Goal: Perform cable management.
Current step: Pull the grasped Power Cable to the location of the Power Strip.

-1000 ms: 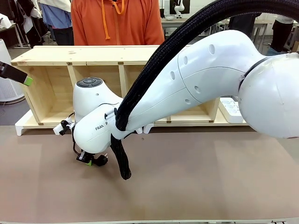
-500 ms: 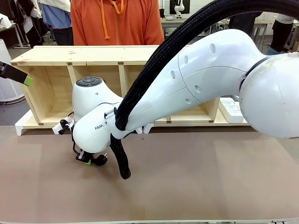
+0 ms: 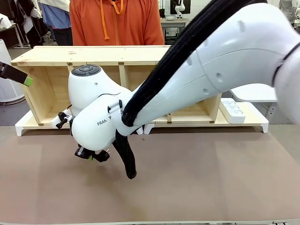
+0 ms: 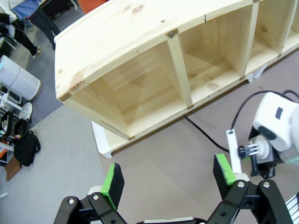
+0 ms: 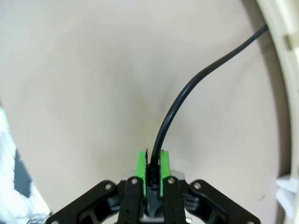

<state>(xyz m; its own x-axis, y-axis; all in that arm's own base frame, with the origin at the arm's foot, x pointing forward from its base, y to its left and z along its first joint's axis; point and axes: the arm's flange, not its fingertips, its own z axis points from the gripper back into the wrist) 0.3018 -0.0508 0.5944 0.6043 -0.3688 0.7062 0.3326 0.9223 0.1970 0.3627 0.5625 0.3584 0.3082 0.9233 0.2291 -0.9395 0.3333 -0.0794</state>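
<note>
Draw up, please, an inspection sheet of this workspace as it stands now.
Surface: brown table, no damage seen.
Job's things: thin black cable, pinched in the right tool, the rest curving over the table toward the shelf's foot.
Clutter: open wooden shelf along the far edge; white power strip at its right end.
Grippers: right tool shut on the cable, low over the table; left tool open, holding nothing, raised and facing the shelf.
Cables: the right arm's ribbed hose hangs down close to the table.
Surroundings: person in an orange top behind the shelf.
</note>
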